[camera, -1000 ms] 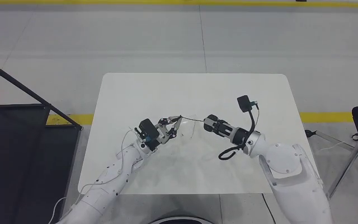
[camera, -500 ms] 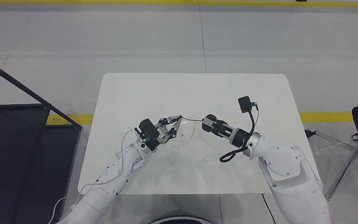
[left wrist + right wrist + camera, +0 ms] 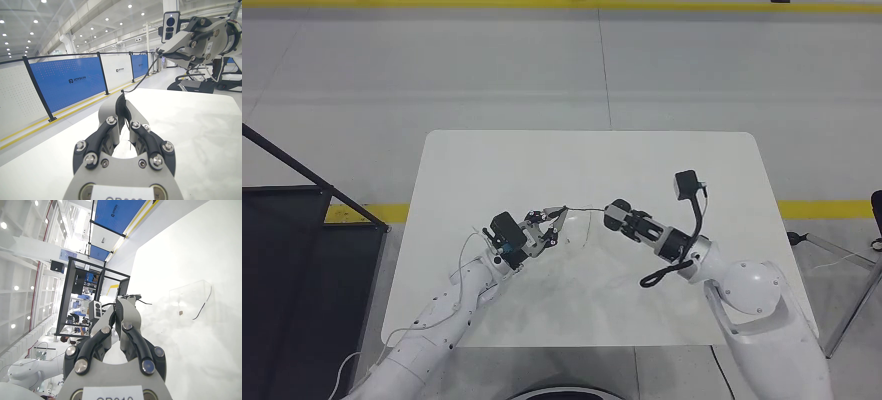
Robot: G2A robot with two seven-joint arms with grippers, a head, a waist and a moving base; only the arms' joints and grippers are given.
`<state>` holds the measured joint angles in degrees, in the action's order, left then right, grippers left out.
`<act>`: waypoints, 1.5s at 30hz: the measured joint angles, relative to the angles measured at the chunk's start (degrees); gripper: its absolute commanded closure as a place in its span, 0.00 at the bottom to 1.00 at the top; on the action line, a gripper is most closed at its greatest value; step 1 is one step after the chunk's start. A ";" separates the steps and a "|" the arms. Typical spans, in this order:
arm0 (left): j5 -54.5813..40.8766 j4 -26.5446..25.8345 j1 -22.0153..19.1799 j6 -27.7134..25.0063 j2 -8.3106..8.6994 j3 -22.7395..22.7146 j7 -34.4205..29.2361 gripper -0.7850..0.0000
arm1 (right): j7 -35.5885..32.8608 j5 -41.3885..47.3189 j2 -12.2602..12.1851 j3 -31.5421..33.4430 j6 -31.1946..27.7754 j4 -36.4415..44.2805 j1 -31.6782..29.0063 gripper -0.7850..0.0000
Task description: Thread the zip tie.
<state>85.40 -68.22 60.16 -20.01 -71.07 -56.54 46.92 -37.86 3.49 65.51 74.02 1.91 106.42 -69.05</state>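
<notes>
A thin black zip tie (image 3: 584, 208) spans the gap between my two grippers above the middle of the white table (image 3: 492, 170). My left gripper (image 3: 560, 212) is shut on one end; in its wrist view the tie (image 3: 149, 71) rises from the closed fingertips (image 3: 122, 95) up to the right gripper (image 3: 160, 52), and a short tail hangs between the fingers. My right gripper (image 3: 608, 209) is shut on the other end, its pads pressed together in its own view (image 3: 118, 301). Just past them a loose tip of the tie (image 3: 146, 303) sticks out.
A clear plastic box (image 3: 191, 291) stands on the table below the grippers, with another black zip tie (image 3: 202, 308) curved inside it. A small brown speck (image 3: 181, 312) lies by it. Black frames and fencing stand beyond the table's edges.
The right gripper has shifted slightly toward the table's far edge with its wrist turning a little, still holding the tie. The left arm has stayed still.
</notes>
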 measured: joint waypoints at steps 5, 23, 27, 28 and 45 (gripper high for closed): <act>0.00 0.00 0.00 0.00 0.00 0.00 0.00 1.00 | -0.29 0.04 -0.03 -0.14 0.27 -0.14 0.16 1.00; 0.00 0.00 0.00 0.00 0.00 0.00 0.00 1.00 | 1.86 2.48 0.22 -0.63 -2.44 -0.88 -0.20 1.00; -0.01 -0.05 0.03 0.03 0.00 -0.01 -0.04 1.00 | 1.24 1.30 0.21 -1.17 -0.52 -1.05 0.65 1.00; -0.12 -0.34 0.19 0.19 0.00 -0.06 -0.38 1.00 | 0.96 0.81 0.19 -1.33 -0.03 -1.02 0.87 1.00; -2.30 -3.66 2.52 0.73 -0.03 -2.54 -1.27 1.00 | 0.20 -5.77 0.24 -4.28 7.62 -0.73 3.83 1.00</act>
<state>83.10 -71.88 62.68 -19.28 -71.10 -59.08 45.65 -37.66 -2.27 65.75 69.73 9.53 105.69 -65.22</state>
